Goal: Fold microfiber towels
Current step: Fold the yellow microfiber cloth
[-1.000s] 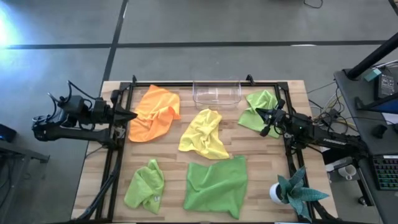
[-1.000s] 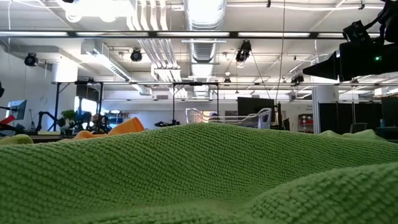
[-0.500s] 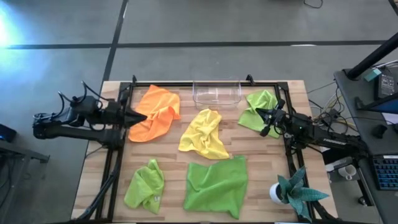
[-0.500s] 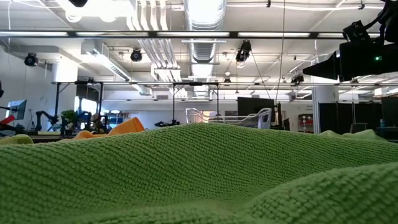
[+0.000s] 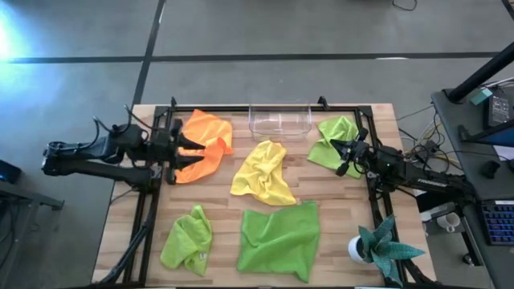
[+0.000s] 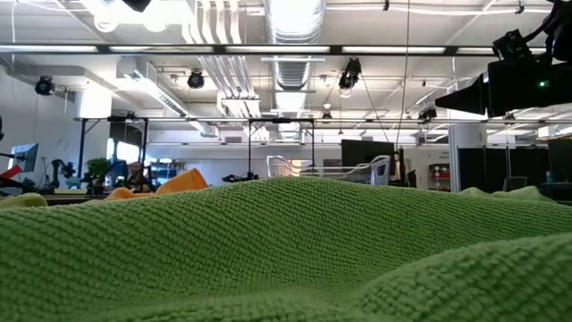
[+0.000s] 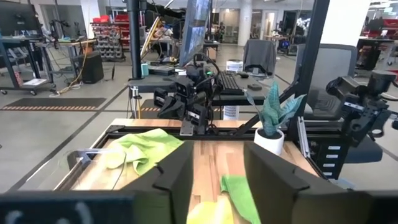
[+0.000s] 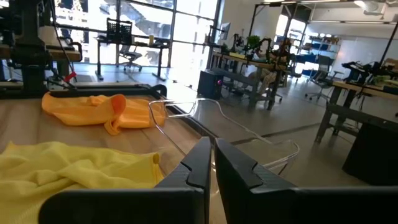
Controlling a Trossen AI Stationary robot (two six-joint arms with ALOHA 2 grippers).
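High view: left gripper (image 5: pixel 195 152) hovers with jaws spread over the orange towel (image 5: pixel 201 141), cloth directly beneath them. Right gripper (image 5: pixel 335 147), jaws pressed together, sits over the lime green towel (image 5: pixel 332 138).

A wooden table (image 5: pixel 329 201) carries five cloths. The orange towel (image 5: pixel 205 140) lies at ten o'clock, the clear plastic bin (image 5: pixel 279 122) at twelve, a crumpled lime towel (image 5: pixel 333 140) at two. The yellow towel (image 5: pixel 265 172) lies at centre. Two more lime towels (image 5: pixel 277 239) lie at six and seven, and a potted plant (image 5: pixel 377 247) stands at five.
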